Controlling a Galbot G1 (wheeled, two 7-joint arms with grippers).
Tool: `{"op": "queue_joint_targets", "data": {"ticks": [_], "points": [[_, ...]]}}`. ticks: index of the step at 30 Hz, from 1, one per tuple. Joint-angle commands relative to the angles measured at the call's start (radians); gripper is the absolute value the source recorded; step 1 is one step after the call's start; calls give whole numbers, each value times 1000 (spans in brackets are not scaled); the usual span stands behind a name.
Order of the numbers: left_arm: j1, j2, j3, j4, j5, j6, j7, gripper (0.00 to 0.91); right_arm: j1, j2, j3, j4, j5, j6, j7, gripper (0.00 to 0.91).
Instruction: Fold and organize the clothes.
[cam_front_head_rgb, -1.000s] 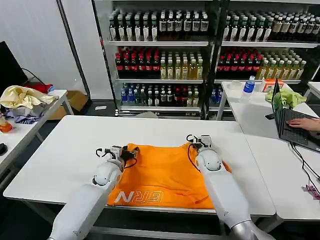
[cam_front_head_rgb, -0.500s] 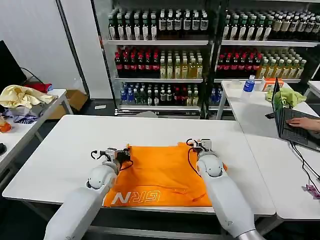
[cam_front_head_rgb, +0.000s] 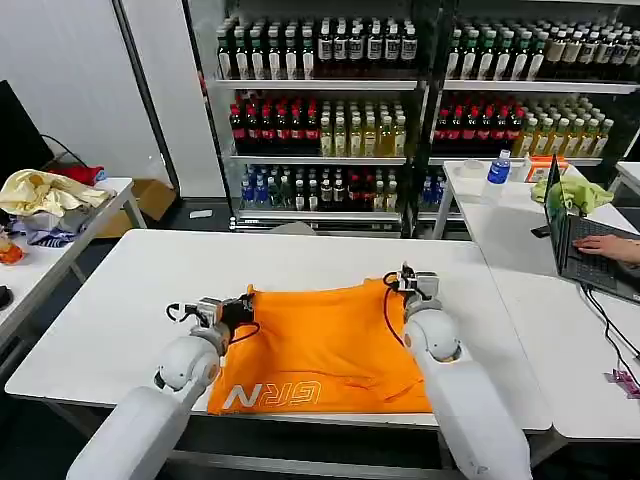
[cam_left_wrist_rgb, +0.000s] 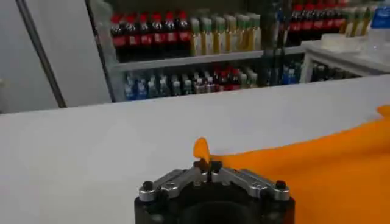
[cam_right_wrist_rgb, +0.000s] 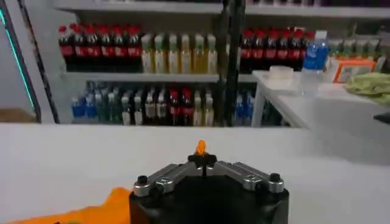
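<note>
T-shirt (cam_front_head_rgb: 325, 350) lies spread on the table (cam_front_head_rgb: 130, 300), lettering at the near hem, w/ both far corners pinched. Your left gripper (cam_front_head_rgb: 240, 306) is clamped on the far-left corner; a small orange tip pokes up betw. its fingers in the left wrist view (cam_left_wrist_rgb: 201, 150). Your right gripper (cam_front_head_rgb: 406, 281) is clamped on the far-right corner, w/ only a sliver of fabric showing above the fingers (cam_right_wrist_rgb: 200, 147). Risk: that right pinch looks thin, so a quick pull could let it slip and skew the fold. Uneven arm speed would drag the shirt sideways or bunch it betw. the grippers.
</note>
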Motion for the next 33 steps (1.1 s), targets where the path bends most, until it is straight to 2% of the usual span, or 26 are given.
{"op": "queue_joint_targets", "data": {"ticks": [1,10,20,33], "points": [[108,34,-34,-168,-1,4,7,10,-142,-58,19,299,15,-21,24,0],[217,79,-82,-270,-15,31,19,10,-304,-85,46,413,11,-35,34,0],[342,88,-146,-327,2,40,29,10,-451,-116,101,494,1,-67,20,0],[401,82,-166,-323,39,40,36,10,-485,-90,109,483,2,-70,30,0]]}}
